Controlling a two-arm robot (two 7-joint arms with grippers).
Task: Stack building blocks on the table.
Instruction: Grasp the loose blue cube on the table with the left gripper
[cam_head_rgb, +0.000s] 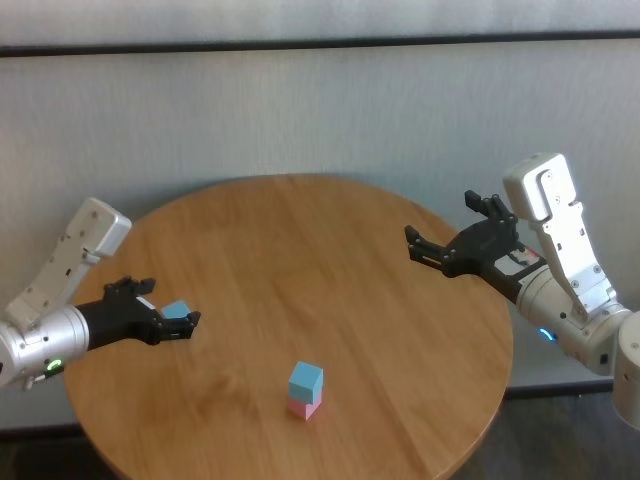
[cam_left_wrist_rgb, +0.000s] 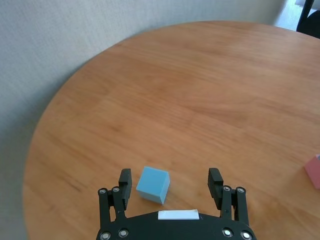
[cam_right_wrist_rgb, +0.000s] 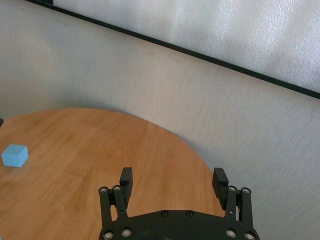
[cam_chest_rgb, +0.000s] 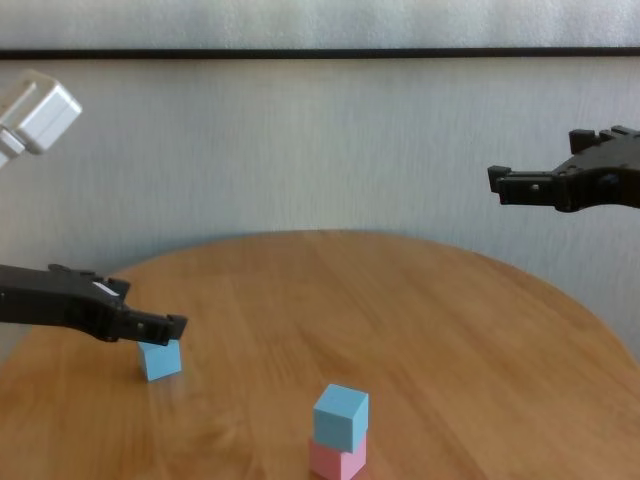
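A light blue block (cam_head_rgb: 305, 378) sits on top of a pink block (cam_head_rgb: 304, 408) near the front middle of the round wooden table (cam_head_rgb: 300, 250); the stack also shows in the chest view (cam_chest_rgb: 340, 416). A second light blue block (cam_head_rgb: 177, 311) lies alone at the table's left. My left gripper (cam_head_rgb: 165, 322) is open just over it, one finger on each side, not touching. In the left wrist view this block (cam_left_wrist_rgb: 153, 184) lies between the open fingers (cam_left_wrist_rgb: 125, 179), nearer one of them. My right gripper (cam_head_rgb: 440, 240) is open and empty, held high over the table's right side.
A pale wall rises right behind the table's far edge. The pink block (cam_left_wrist_rgb: 314, 171) shows at the edge of the left wrist view. The loose blue block (cam_right_wrist_rgb: 15, 155) shows far off in the right wrist view.
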